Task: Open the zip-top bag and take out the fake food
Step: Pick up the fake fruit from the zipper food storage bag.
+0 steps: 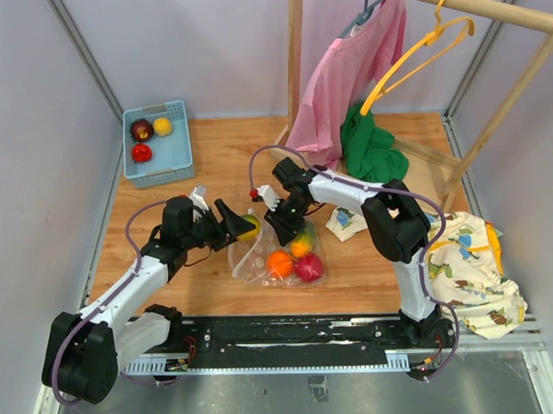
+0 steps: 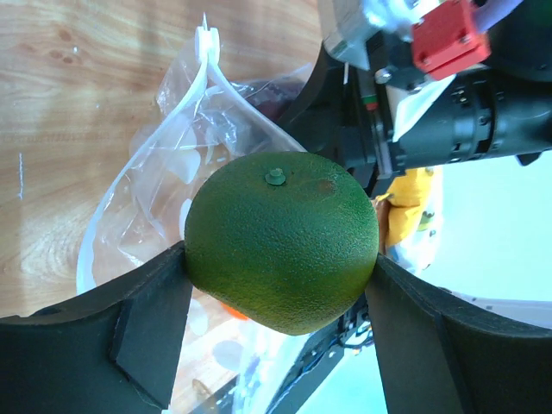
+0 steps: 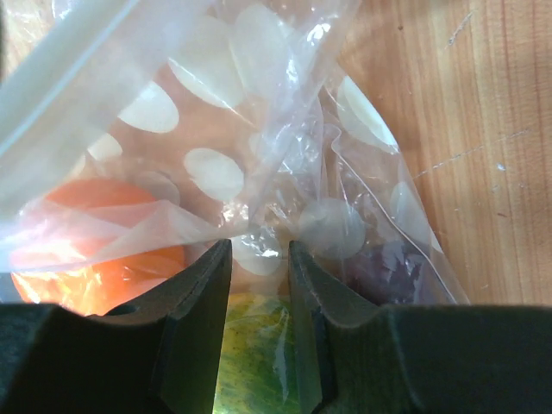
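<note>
So the left gripper (image 2: 280, 289) is clamped around a green citrus (image 2: 280, 233). It's round, with pebbly dimpled skin and a little moulded stem nub on top, obviously hard plastic. The dark padded jaws sit on opposite sides of its widest part, which makes sense for something this round and slick. It's held up just outside the mouth of the zip-top bag (image 1: 260, 257), clear of the table (image 1: 211, 164).

The right gripper (image 3: 259, 276) is doing the boring but necessary job of holding down the crumpled bag film with part-open jaws. My guess is that's to anchor the bag so it doesn't drag along when a piece comes out. The film is thin, glossy and wrinkly with pale round dots, and the white zip strip (image 2: 207, 78) stands parted, so the mouth gapes open.

There's more fake food inside the bag on the wood. I can see an orange piece (image 1: 279, 263), a red piece (image 1: 309, 268) and a yellow-green one (image 1: 302, 243) — all smooth and roundish, showing through the plastic.

Over at the far left, the blue basket (image 1: 159, 180) holds three more pieces, so I'd bet that's where the citrus is headed.
</note>
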Robot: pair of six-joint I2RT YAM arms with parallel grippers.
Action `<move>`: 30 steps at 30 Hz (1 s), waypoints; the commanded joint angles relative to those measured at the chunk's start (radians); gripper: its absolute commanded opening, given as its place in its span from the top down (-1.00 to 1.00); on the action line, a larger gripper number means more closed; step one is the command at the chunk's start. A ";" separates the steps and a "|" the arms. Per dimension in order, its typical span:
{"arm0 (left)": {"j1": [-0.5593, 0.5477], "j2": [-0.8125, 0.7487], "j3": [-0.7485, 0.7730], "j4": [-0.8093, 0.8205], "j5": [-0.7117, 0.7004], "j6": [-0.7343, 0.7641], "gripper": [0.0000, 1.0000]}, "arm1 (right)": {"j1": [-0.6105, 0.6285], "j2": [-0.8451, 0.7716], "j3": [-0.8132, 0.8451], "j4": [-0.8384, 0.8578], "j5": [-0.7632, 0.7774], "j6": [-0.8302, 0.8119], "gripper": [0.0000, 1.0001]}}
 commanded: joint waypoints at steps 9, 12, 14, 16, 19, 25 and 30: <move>0.067 -0.056 -0.052 0.102 0.085 -0.062 0.05 | 0.020 -0.007 0.005 -0.027 0.025 -0.020 0.31; 0.097 -0.066 -0.032 0.072 0.070 -0.026 0.08 | 0.020 -0.020 -0.002 -0.026 0.012 -0.028 0.31; 0.116 -0.064 -0.009 0.043 0.067 0.002 0.14 | 0.020 -0.030 -0.005 -0.026 0.000 -0.033 0.30; 0.134 -0.061 0.014 0.014 0.066 0.031 0.14 | 0.019 -0.043 -0.009 -0.026 -0.013 -0.042 0.30; 0.156 -0.057 0.049 -0.020 0.059 0.066 0.14 | 0.019 -0.066 -0.016 -0.026 -0.029 -0.053 0.29; 0.219 -0.028 0.116 -0.038 0.053 0.112 0.14 | 0.019 -0.129 -0.034 -0.026 -0.045 -0.081 0.25; 0.280 0.033 0.203 -0.051 0.063 0.164 0.15 | 0.016 -0.175 -0.046 -0.034 -0.070 -0.102 0.16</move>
